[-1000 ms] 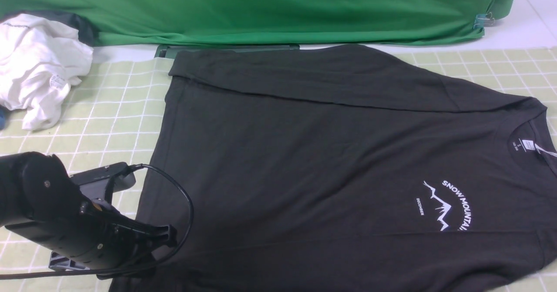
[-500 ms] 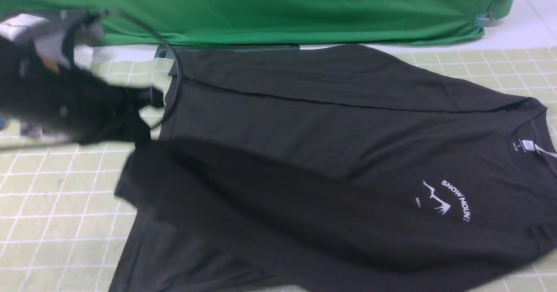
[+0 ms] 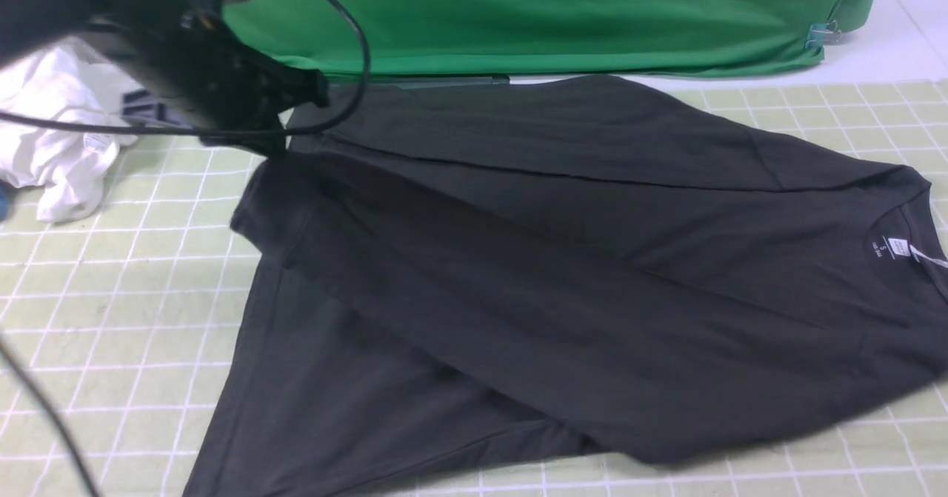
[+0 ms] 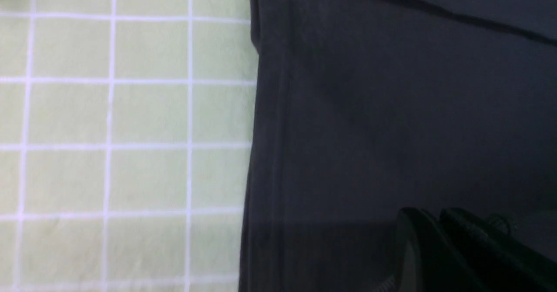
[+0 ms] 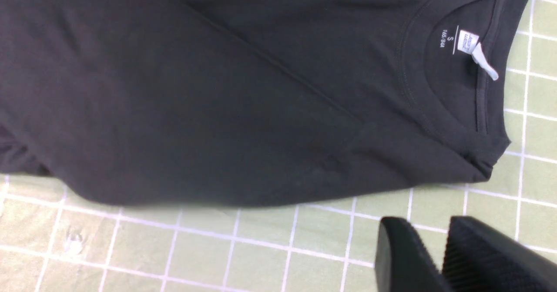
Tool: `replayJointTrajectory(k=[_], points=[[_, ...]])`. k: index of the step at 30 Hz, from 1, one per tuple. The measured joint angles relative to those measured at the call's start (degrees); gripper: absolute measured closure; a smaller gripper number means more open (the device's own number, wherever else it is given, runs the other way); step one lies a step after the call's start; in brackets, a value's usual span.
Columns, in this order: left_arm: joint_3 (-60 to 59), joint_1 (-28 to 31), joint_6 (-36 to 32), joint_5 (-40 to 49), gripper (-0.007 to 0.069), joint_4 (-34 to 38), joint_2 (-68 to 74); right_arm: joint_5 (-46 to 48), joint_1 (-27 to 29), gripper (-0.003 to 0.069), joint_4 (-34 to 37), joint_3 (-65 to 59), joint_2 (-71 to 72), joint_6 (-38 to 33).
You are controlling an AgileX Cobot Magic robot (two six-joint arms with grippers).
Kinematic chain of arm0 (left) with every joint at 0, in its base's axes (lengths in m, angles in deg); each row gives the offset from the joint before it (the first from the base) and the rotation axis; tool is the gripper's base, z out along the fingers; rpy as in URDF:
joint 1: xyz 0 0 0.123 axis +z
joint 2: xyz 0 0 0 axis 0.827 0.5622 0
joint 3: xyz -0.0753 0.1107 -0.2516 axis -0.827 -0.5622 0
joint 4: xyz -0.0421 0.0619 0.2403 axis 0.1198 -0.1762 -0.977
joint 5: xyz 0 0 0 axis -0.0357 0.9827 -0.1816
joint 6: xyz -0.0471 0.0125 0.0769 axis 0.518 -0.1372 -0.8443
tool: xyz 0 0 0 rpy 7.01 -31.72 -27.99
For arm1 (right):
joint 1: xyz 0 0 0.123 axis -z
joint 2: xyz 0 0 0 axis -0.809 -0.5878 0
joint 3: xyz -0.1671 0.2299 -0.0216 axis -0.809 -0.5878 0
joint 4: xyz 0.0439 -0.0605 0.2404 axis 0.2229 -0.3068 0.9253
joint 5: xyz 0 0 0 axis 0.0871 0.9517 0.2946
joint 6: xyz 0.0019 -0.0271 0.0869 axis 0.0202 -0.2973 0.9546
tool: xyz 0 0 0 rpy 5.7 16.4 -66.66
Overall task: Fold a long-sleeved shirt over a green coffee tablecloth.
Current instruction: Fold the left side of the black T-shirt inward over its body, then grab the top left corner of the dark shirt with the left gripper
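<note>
The long-sleeved shirt (image 3: 592, 260) lies sideways on the green coffee tablecloth (image 3: 111, 297), collar and white neck label (image 3: 898, 247) to the right. Its near sleeve is folded back over the chest, and no print shows. My left gripper (image 3: 285, 141) is at the far left, shut on the near sleeve's cuff. In the left wrist view its dark fingers (image 4: 431, 216) sit together over the shirt (image 4: 391, 109) beside the tablecloth (image 4: 109, 113). My right gripper (image 5: 424, 222) is out of the front view. It hangs open and empty over the tablecloth (image 5: 261, 239), just off the shirt's shoulder edge (image 5: 435, 170) near the label (image 5: 469, 41).
A crumpled white garment (image 3: 59, 149) lies at the far left, just behind my left arm. A plain deep-green drape (image 3: 555, 15) closes the back, with a clip (image 3: 822, 35) at its right end. The left arm's cable (image 3: 44, 415) crosses the near left corner.
My left arm swept from the near left to the far left with the sleeve cuff, carrying the shirt's near sleeve over the chest and covering the print. The right gripper's jaws have parted slightly.
</note>
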Motion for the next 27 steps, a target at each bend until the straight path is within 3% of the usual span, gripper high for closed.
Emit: replayJointTrajectory(k=[7,14,21,27], points=[[5.2,0.0,0.3,-1.7,0.0599,-1.2,10.2,-0.1,0.0,0.0484,0.0,0.0,0.0,0.0],[8.2,0.1,6.6,-1.0,0.0557,-6.4,15.8,-1.2,0.0,0.048,0.0,-0.1,0.0,0.2],[15.4,0.2,7.5,2.7,0.0354,-10.1,15.9,-2.1,0.0,0.0465,0.0,-0.2,-0.2,0.3],[23.6,3.8,7.5,3.3,0.0245,2.3,18.0,-2.3,0.0,0.046,0.0,-0.2,-0.2,0.4]])
